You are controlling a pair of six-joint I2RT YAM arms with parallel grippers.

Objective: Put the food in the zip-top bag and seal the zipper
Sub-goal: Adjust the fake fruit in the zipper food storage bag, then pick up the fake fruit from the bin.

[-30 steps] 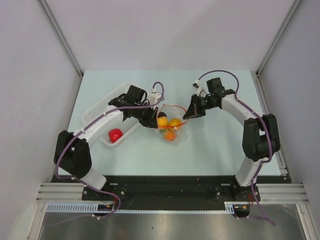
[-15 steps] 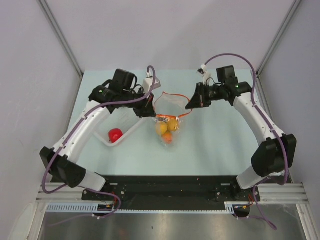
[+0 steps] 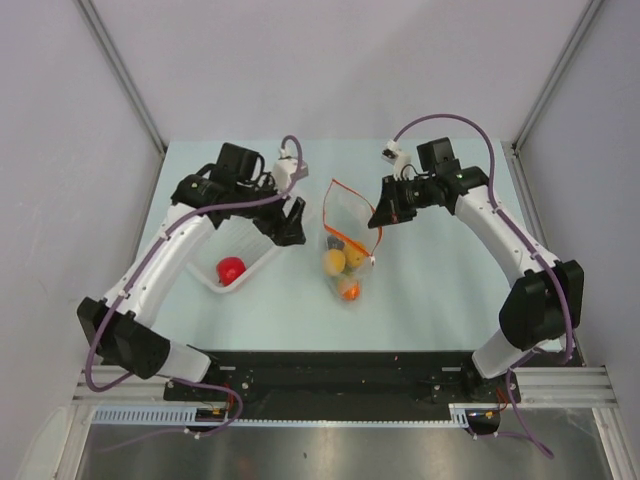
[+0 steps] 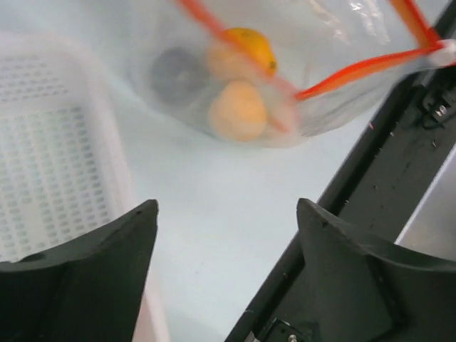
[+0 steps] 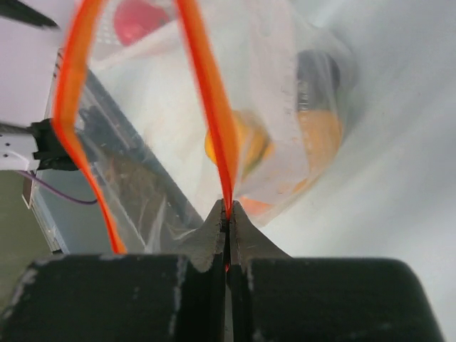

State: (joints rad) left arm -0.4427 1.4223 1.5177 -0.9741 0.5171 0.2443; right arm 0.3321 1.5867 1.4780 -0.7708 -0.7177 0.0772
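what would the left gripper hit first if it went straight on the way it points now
Likely the bare table between the white basket and the zip-top bag; the open left gripper aims there, but depth is unclear.

Blurry food (image 4: 237,110) inside zip-top bag (image 4: 328,117)

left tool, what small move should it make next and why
Probably swing the left tool over the white basket and lower it onto the red toy fruit. That tool is open and empty, the red fruit lies in the basket outside the zip-top bag, and the right tool pinches the zipper with the mouth gaping, so the bag can take it.
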